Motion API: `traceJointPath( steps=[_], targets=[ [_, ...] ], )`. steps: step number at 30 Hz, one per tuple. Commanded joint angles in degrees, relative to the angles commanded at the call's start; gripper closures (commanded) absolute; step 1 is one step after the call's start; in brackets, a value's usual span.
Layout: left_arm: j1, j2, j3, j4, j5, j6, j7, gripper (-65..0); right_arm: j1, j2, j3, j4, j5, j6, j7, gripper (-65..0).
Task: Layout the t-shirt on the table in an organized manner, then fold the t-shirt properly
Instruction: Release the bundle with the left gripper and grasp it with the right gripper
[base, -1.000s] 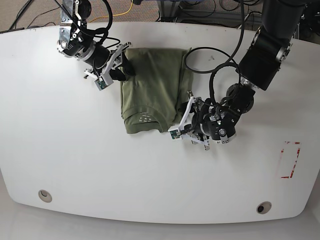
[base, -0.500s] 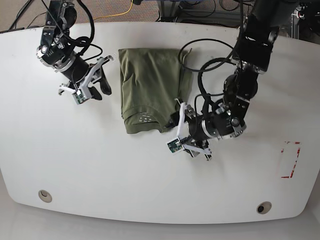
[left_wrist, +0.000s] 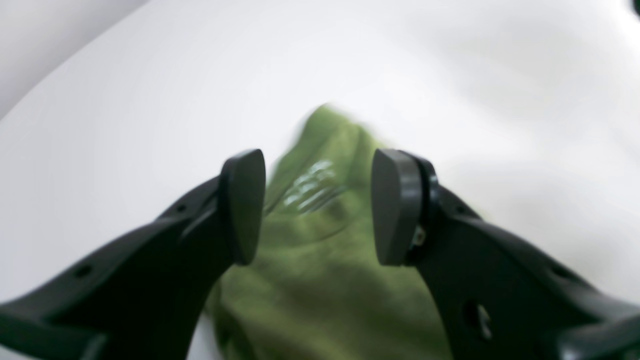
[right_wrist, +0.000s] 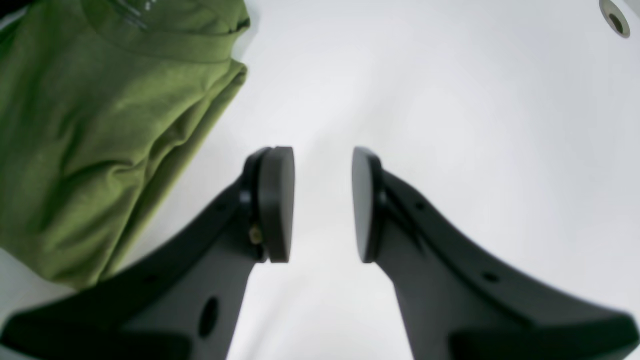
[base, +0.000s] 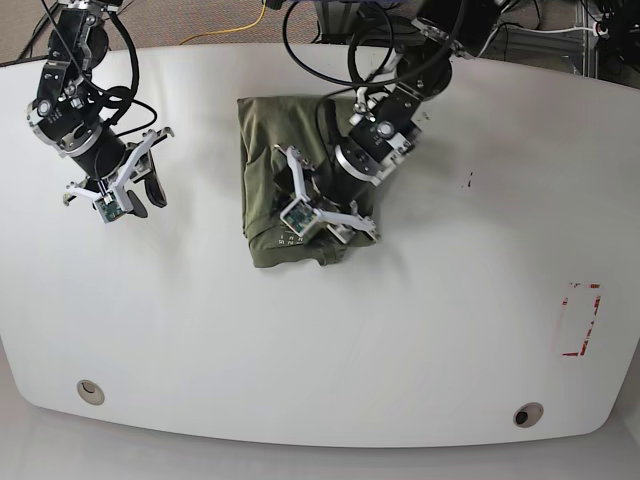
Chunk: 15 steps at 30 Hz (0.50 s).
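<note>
T-shirt (base: 285, 150): folded, on desk (base: 400, 340).
Left fingers (left_wrist: 242, 205): apart, empty, over the t-shirt's collar end.
Right fingers (right_wrist: 277, 202): apart, empty, beside the t-shirt.

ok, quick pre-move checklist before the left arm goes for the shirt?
1. Left end effector open: ok.
2. Left end effector positioned over the t-shirt: ok, fabric shows between its fingers.
3. Contact with the fabric: cannot tell, wrist view is blurred.
4. Right end effector open and empty: ok.
5. Right end effector off the t-shirt, over bare table: ok.
6. T-shirt folded and flat: ok, with only minor creases.
</note>
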Motion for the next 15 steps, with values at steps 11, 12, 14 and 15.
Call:
traceJointPath(
  steps=[11,12,14,15],
  targets=[
    [1.0,3.8,1.6,-13.7,10.0,7.8,-1.6,-31.8,-0.4,-1.1,-0.4,-0.2,0.1,0.00,0.0,-19.2],
    [1.0,3.8,1.6,-14.4,10.3,8.0,-1.6,-31.8,-0.4,-1.1,-0.4,-0.2,0.1,0.00,0.0,-19.2],
    [0.9,3.5,1.6,-17.0,10.1,8.4,-1.8,-31.8,-0.3,-1.1,-0.4,-0.2,0.1,0.00,0.0,-19.2],
    [0.9,3.4,1.5,-17.8,9.9,8.4,-1.8,-31.8,-0.2,-1.1,-0.4,-0.2,0.1,0.00,0.0,-19.2]
  ],
)
